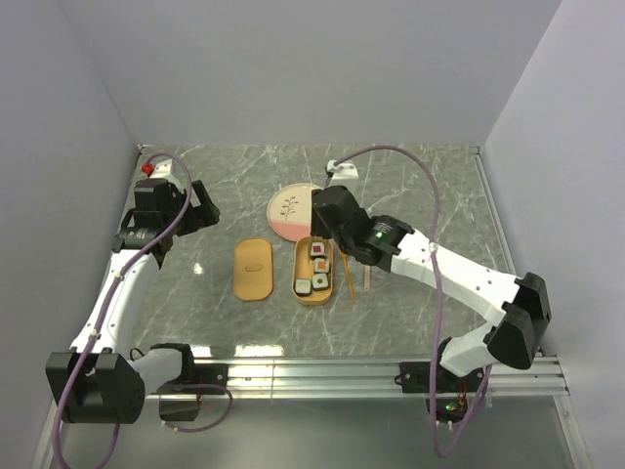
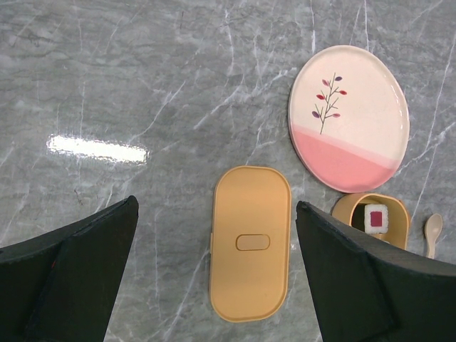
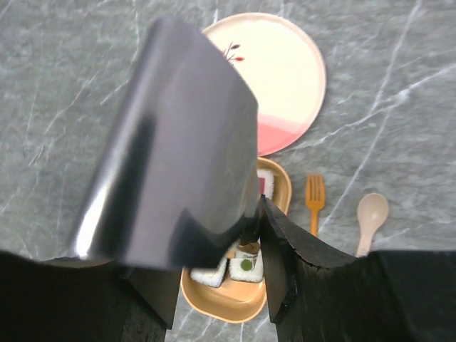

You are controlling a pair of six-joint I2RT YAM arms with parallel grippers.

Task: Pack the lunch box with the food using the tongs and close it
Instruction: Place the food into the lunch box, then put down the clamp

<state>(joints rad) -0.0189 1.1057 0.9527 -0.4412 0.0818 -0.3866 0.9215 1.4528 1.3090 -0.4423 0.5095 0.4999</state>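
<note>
lunch box (image 1: 313, 273): tan oblong plastic | lid (image 1: 253, 269): flat, oval recess

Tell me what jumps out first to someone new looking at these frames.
The open lunch box at table centre, with sushi pieces already inside and its lid lying flat just left of it. The right end effector hangs right over the box holding the tongs, which fill much of the right wrist view. The pink-and-cream plate behind the box is bare.

This looks like a robotics lab test cell. Plain grey walls (image 1: 293, 68) box in a marble-patterned table (image 1: 420, 186). An aluminium rail (image 1: 322, 371) at 6 o'clock carries both arm bases.
</note>
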